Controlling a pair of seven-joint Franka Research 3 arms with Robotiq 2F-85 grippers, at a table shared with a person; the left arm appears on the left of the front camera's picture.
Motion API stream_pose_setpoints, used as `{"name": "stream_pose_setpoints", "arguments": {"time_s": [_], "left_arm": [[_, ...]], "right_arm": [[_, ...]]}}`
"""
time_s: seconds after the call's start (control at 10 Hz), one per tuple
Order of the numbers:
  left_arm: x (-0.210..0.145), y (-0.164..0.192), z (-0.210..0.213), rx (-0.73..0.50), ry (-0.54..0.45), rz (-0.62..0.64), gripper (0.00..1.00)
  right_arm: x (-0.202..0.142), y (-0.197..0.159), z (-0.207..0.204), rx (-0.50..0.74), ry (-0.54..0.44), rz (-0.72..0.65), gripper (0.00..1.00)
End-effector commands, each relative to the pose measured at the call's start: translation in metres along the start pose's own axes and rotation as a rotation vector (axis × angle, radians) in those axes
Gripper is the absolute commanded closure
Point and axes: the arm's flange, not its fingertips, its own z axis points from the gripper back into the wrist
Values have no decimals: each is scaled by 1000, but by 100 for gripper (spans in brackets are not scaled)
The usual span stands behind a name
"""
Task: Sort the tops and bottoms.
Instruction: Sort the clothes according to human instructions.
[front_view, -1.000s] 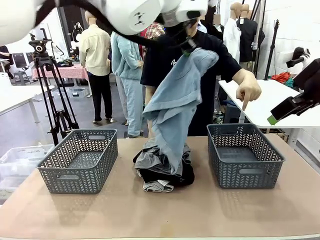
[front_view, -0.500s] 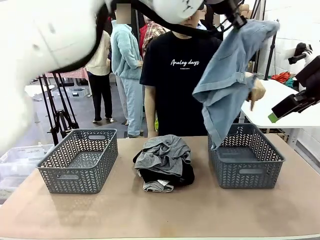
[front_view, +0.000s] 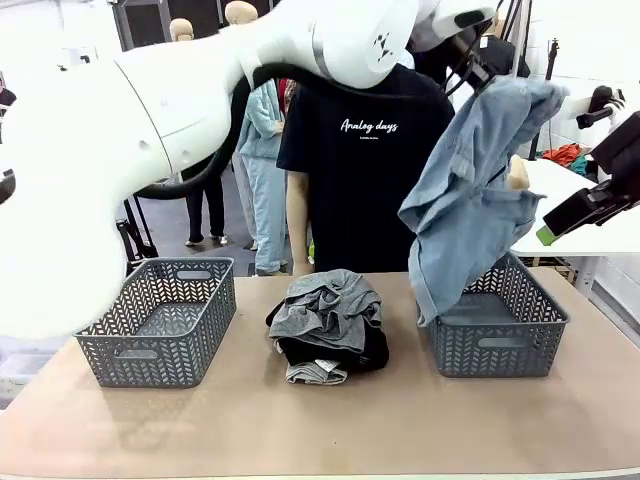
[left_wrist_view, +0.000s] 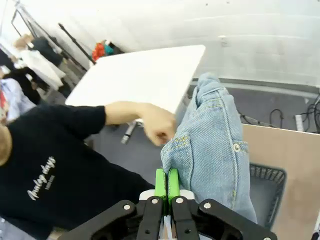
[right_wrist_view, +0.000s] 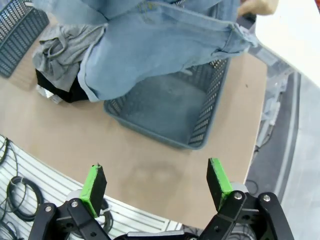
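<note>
The left fingers (left_wrist_view: 167, 182) are pinched shut on the light blue denim garment (front_view: 465, 200) and hold it high. It hangs down to the left side of the right basket (front_view: 500, 340). The right fingers (right_wrist_view: 93, 184) are spread wide and hold nothing, raised above the bench (front_view: 400, 420). The grey and black garments (front_view: 325, 325) lie piled between that basket and the left basket (front_view: 155, 325). The person's hand (left_wrist_view: 157, 122) is just beside the denim.

Robotics lab, white work tables (left_wrist_view: 145, 75), loose cables (right_wrist_view: 14, 197) trailing below, people (front_view: 262, 160) standing about behind

Left tool (left_wrist_view: 166, 173) raised, pads pinched together, right tool (right_wrist_view: 155, 165) spread wide
</note>
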Motion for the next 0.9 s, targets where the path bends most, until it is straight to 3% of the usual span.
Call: {"name": "stream_pose_setpoints", "arguments": {"time_s": [0.0,0.3,0.4,0.8], "left_arm": [[-18,2,1,-26,1,106,100],[-71,-3,9,-20,162,206,100],[-29,10,-27,-29,60,135,100],[-36,7,-30,-33,96,157,100]], "right_arm": [[-1,-1,-1,-13,12,6,0],[-1,-1,-1,-13,12,6,0],[-1,-1,-1,-13,12,6,0],[-1,-1,-1,-13,12,6,0]]}}
